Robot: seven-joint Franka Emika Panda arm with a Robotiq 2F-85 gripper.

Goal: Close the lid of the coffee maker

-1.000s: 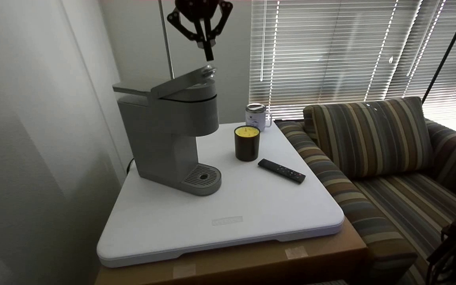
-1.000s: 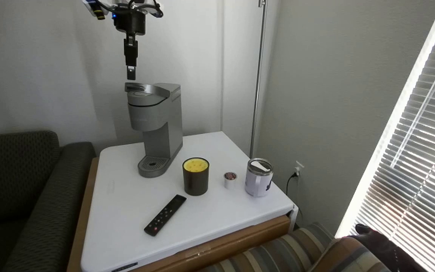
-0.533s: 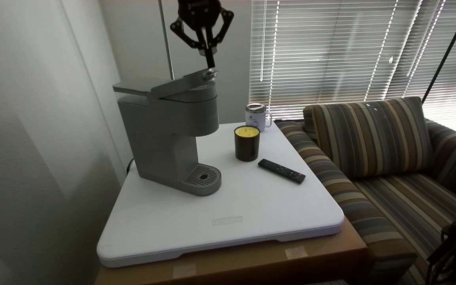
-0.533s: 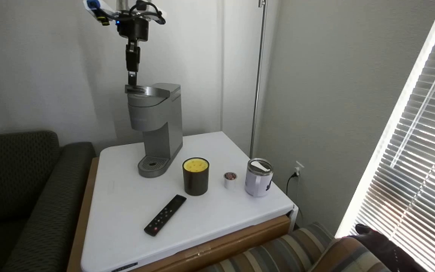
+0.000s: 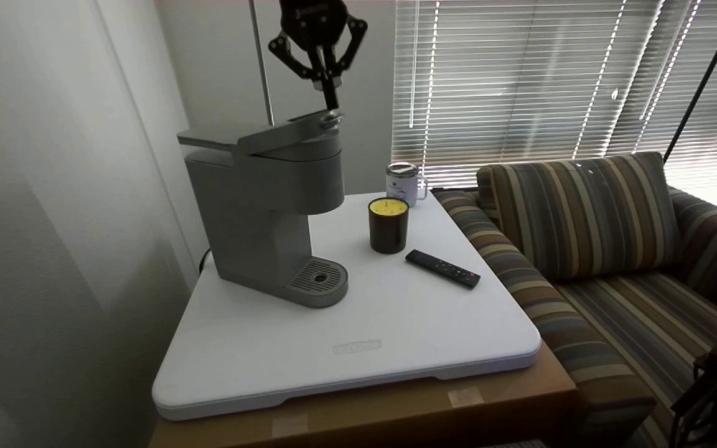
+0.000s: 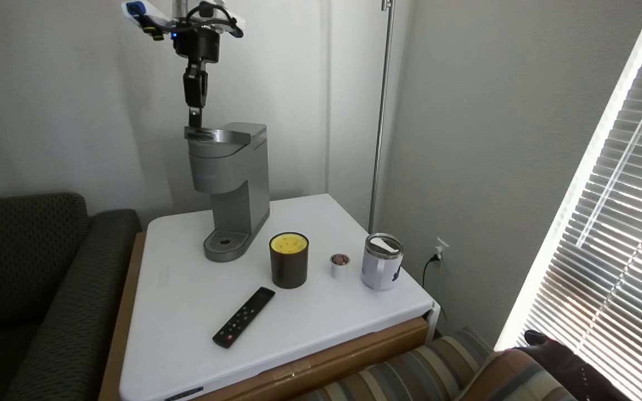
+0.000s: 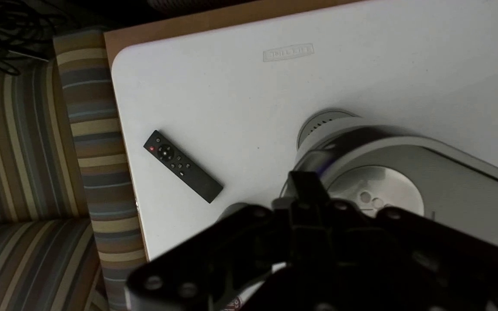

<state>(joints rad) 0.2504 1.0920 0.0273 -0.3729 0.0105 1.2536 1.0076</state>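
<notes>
Wrist view shows one tool (image 7: 307, 190), closed on nothing. In an exterior view it seems to touch the front end of the one lid (image 5: 287, 132), ajar atop the one coffee maker (image 5: 259, 211); the lid's bulk lies at eight o'clock, long axis eight to two, so pushing toward six looks due. The bench (image 5: 439, 330) also bears one candle (image 6: 289, 270), one remote (image 6: 244, 317), one pod (image 6: 340, 267), one mug (image 6: 379, 273)

In an exterior view, brightly lit blinds (image 5: 508, 93) hang at two o'clock, behind a striped armchair (image 5: 620, 311) at three; a grey wall (image 5: 53, 249) fills nine. In an exterior view, a dark sofa (image 6: 37, 289) stands at eight o'clock, a metal pole (image 6: 382, 111) at one, an outlet (image 6: 442, 243) at four.
</notes>
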